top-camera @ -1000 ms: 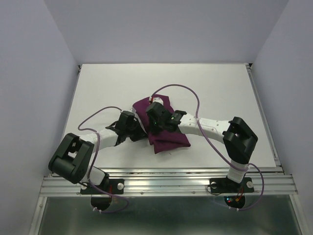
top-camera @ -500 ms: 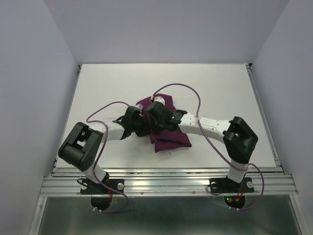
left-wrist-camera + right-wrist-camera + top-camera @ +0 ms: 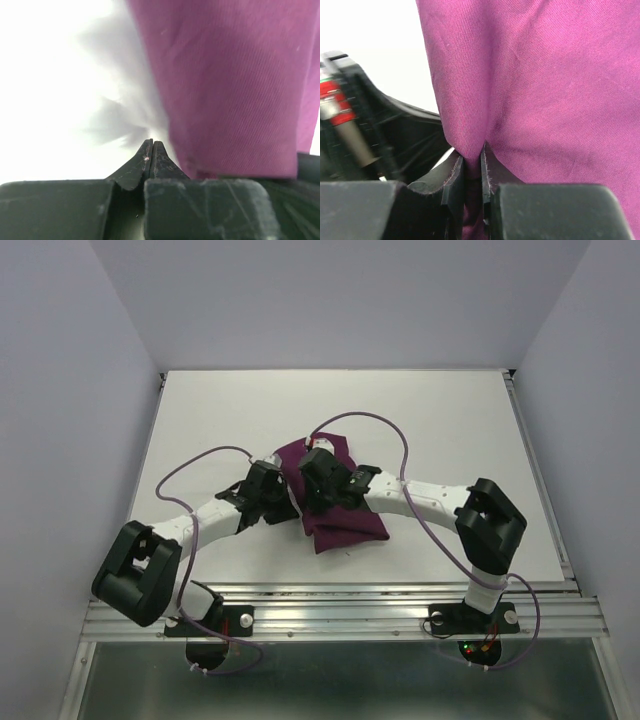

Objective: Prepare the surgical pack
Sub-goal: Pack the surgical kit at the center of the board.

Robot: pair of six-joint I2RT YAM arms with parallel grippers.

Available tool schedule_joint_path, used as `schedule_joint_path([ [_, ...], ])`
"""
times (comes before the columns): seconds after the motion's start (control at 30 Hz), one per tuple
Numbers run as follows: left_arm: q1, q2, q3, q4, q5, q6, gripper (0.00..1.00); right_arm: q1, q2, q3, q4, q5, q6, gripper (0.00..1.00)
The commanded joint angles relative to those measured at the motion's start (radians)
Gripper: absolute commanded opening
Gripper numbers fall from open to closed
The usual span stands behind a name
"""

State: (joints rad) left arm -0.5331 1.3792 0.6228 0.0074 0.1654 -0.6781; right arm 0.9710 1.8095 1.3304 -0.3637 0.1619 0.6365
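Note:
The surgical pack shows as a folded plum-purple cloth [image 3: 348, 524] lying mid-table. My right gripper [image 3: 312, 498] is over its left part, shut on a raised fold of the cloth [image 3: 545, 90]; the fabric is pinched between the fingers [image 3: 454, 175]. My left gripper [image 3: 287, 504] sits low at the cloth's left edge, shut with nothing in it. In the left wrist view its tips [image 3: 151, 143] meet over the white table, and the cloth [image 3: 230, 90] hangs just to their right. Whatever lies inside the folded cloth is hidden.
The white table [image 3: 200, 420] is bounded by pale walls on three sides and a metal rail [image 3: 340, 612] at the near edge. Purple cables [image 3: 385, 430] loop above both arms. The left arm's wrist [image 3: 365, 135] is close beside the right gripper.
The left arm swung its elbow in toward the table and back out again, with its gripper staying shut at the cloth's left edge. The right gripper kept its hold on the fold.

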Motion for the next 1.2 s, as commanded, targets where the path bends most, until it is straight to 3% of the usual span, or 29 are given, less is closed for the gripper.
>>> schedule_joint_path([
  [0.0, 0.002, -0.061, 0.021, -0.176, -0.099, 0.038, 0.00, 0.015, 0.005, 0.044, 0.132, -0.042, 0.023, 0.01],
  [0.5, 0.139, -0.207, 0.067, -0.277, -0.092, 0.083, 0.00, 0.015, 0.122, 0.078, 0.192, -0.213, 0.011, 0.02],
  [0.53, 0.151, -0.198, 0.078, -0.276, -0.087, 0.086, 0.00, 0.015, 0.129, 0.084, 0.193, -0.219, 0.011, 0.24],
  [0.57, 0.151, -0.198, 0.083, -0.276, -0.081, 0.087, 0.00, 0.015, 0.129, 0.084, 0.192, -0.220, 0.011, 0.35],
  [0.67, 0.154, -0.175, 0.103, -0.256, -0.055, 0.089, 0.00, 0.015, 0.107, 0.082, 0.189, -0.191, 0.008, 0.61],
  [0.83, 0.154, -0.161, 0.146, -0.215, -0.006, 0.091, 0.00, 0.015, 0.016, 0.056, 0.157, -0.095, -0.015, 0.73],
  [0.9, 0.153, -0.141, 0.159, -0.192, 0.029, 0.094, 0.00, -0.008, -0.054, 0.008, 0.155, -0.062, -0.015, 0.73],
  [1.0, 0.148, -0.108, 0.176, -0.164, 0.088, 0.104, 0.00, -0.020, -0.131, -0.058, 0.155, -0.047, -0.014, 0.63],
  [1.03, 0.136, -0.101, 0.170, -0.161, 0.118, 0.104, 0.00, -0.029, -0.172, -0.100, 0.155, -0.048, -0.015, 0.48],
  [1.17, 0.076, -0.115, 0.102, -0.158, 0.192, 0.098, 0.00, -0.029, -0.248, -0.209, 0.158, -0.126, 0.000, 0.14],
])
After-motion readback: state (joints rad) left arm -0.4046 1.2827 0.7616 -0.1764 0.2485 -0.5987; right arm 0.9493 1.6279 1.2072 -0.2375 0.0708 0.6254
